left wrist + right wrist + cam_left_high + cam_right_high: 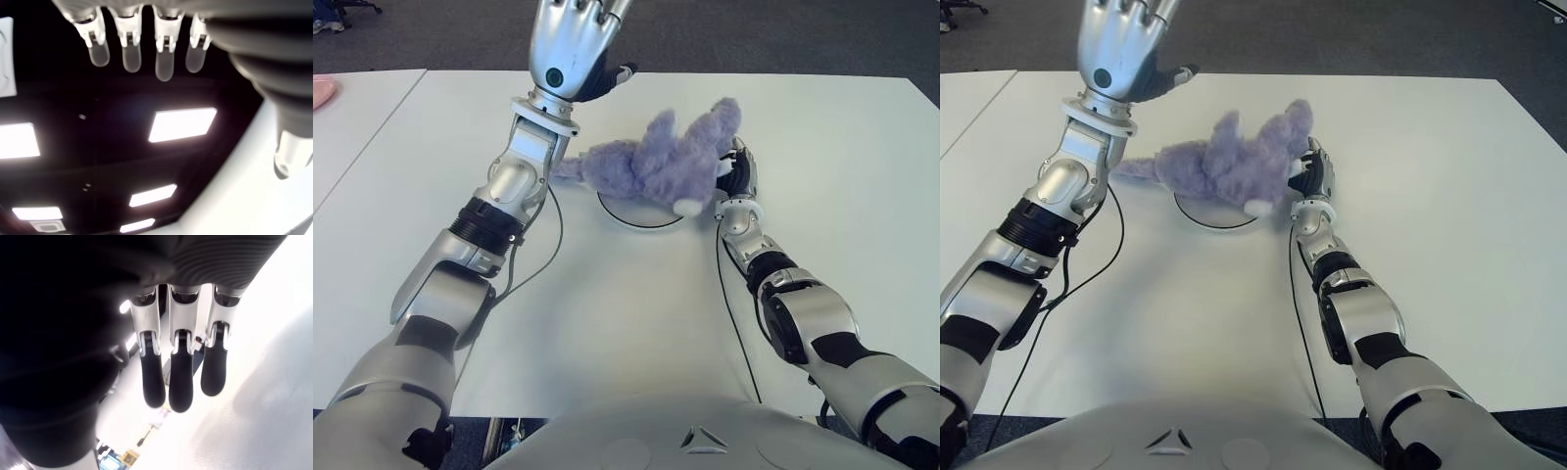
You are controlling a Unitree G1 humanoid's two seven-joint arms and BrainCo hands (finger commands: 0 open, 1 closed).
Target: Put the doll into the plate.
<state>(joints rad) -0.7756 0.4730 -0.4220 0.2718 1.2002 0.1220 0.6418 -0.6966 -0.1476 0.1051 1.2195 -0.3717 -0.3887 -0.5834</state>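
A purple plush doll (pixel 656 162) lies sprawled over a flat white plate (pixel 641 222) near the middle of the white table; only the plate's near rim shows beneath it. My right hand (pixel 739 173) sits right against the doll's right side. Its fingers (pixel 181 382) are straight in the right wrist view and hold nothing. My left hand (pixel 573 34) is lifted high above the table, behind and left of the doll. The fingers (pixel 164 63) of that hand are spread and empty.
The white table (pixel 822 147) ends at a far edge with dark floor beyond. A second white table (pixel 362 127) adjoins on the left with a pink object (pixel 321 93) at its edge. Black cables (pixel 729 294) run along both forearms.
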